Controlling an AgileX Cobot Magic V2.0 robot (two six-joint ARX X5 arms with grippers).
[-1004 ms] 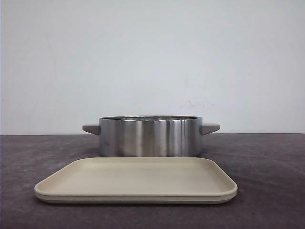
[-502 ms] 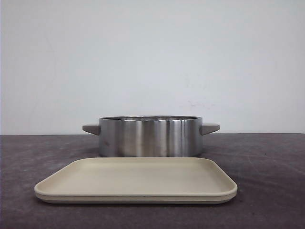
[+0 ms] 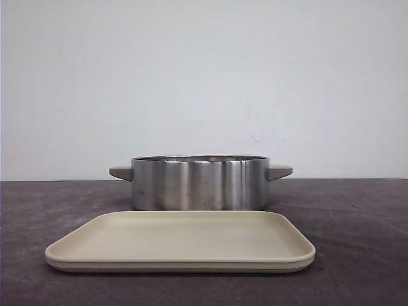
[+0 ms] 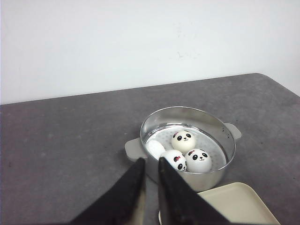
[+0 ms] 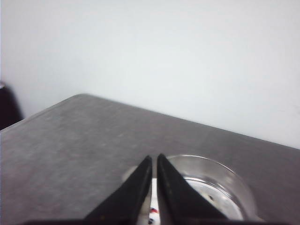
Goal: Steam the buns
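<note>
In the steel pot (image 4: 187,140) the buns (image 4: 183,140) apparently all sit; the tray (image 3: 182,245) is bare. Both tools, left (image 4: 150,164) and right (image 5: 154,161), nearly closed, empty, should retreat without nudging it.

White buns (image 4: 198,160) with black panda faces; shiny silver pot (image 3: 200,183) with grey handles; plain beige tray (image 3: 180,241); mottled dark grey table (image 3: 357,217); white wall (image 3: 204,76).

From the front the pot (image 3: 199,183) wall hides my buns (image 4: 183,140), my right wrist view is blurred, and the tray (image 4: 243,206) is cropped.
</note>
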